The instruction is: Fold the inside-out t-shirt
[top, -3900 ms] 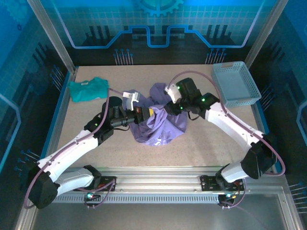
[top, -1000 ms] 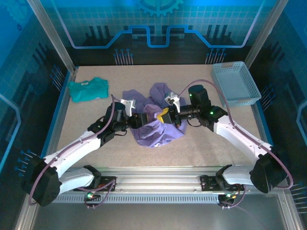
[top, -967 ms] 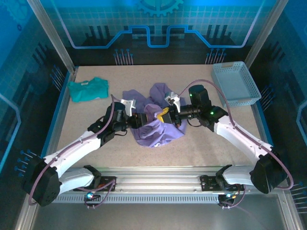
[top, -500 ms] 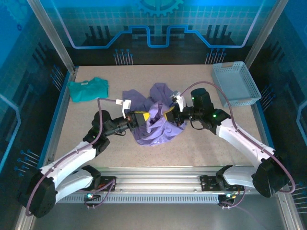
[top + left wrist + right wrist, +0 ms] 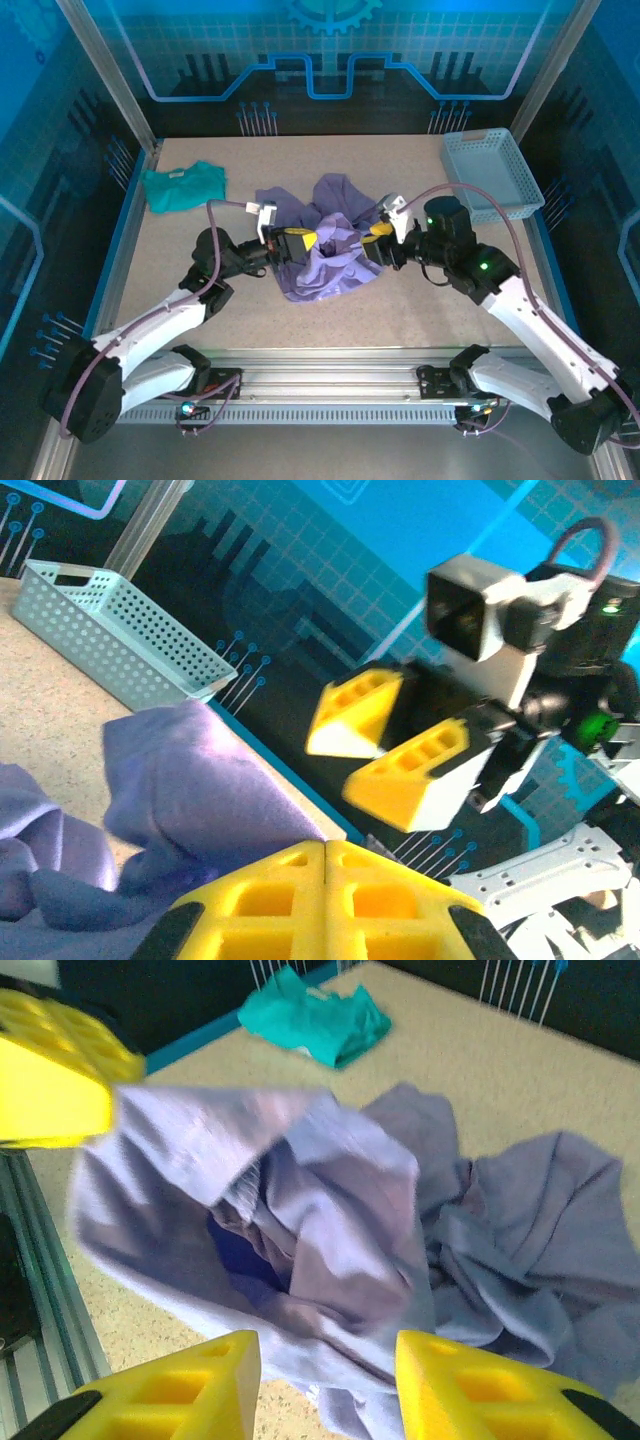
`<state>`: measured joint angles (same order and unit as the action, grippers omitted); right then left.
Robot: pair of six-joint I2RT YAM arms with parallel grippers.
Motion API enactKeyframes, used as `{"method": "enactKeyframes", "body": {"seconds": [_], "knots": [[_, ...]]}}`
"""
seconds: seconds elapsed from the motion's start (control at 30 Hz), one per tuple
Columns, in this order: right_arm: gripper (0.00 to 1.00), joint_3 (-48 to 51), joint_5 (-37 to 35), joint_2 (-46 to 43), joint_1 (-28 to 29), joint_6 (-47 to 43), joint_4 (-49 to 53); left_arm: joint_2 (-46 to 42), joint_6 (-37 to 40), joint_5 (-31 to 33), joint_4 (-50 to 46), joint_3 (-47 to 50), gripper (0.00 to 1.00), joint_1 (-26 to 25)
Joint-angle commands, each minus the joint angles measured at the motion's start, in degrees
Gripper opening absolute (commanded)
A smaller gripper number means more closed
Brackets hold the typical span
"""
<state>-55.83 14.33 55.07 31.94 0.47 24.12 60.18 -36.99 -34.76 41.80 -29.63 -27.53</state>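
Observation:
The inside-out t-shirt [image 5: 330, 265] is a crumpled lavender heap in the middle of the table. One edge of it is lifted toward my left gripper [image 5: 303, 240]. In the left wrist view the left gripper [image 5: 325, 845] has its yellow jaws pressed together, with the t-shirt [image 5: 190, 790] bunched just left of them. In the right wrist view the t-shirt [image 5: 330, 1210] stretches from a left finger [image 5: 50, 1080] and hangs open like a pocket. My right gripper [image 5: 378, 232] is at the shirt's right side; its jaws [image 5: 328, 1345] stand open and hold nothing. It also faces the left wrist camera [image 5: 385, 745].
A small teal shirt [image 5: 183, 186] lies folded at the back left of the table [image 5: 318, 1018]. A pale blue perforated basket [image 5: 492, 175] stands at the back right [image 5: 110, 630]. A blue rim and metal frame posts surround the tabletop [image 5: 300, 160].
My right gripper opened, released the shirt and drew back to the right. My left gripper shut on the shirt's edge and now holds it raised.

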Motion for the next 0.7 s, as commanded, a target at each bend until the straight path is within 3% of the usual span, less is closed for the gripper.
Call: {"method": "enactKeyframes", "body": {"seconds": [0.0, 0.2, 0.47, 0.67], "knots": [[0.41, 1.3, 5.4, 0.5, 2.2, -1.9, -3.9, -3.4, 5.6, 1.3, -6.2, -2.5, 0.00, 0.3], [0.41, 0.5, 19.3, 10.0, 6.7, 2.2, -14.4, -4.6, 6.4, 1.5, -7.7, -2.7, 0.00, 0.3], [0.43, 1.5, 26.5, 15.4, 3.5, 6.2, -22.4, -4.7, 6.5, 0.7, -7.9, -3.0, 0.00, 0.3], [0.43, 1.4, 24.8, 16.9, 1.5, 7.5, -22.9, -4.9, 6.5, 0.9, -7.8, -2.7, 0.00, 0.3]]}}
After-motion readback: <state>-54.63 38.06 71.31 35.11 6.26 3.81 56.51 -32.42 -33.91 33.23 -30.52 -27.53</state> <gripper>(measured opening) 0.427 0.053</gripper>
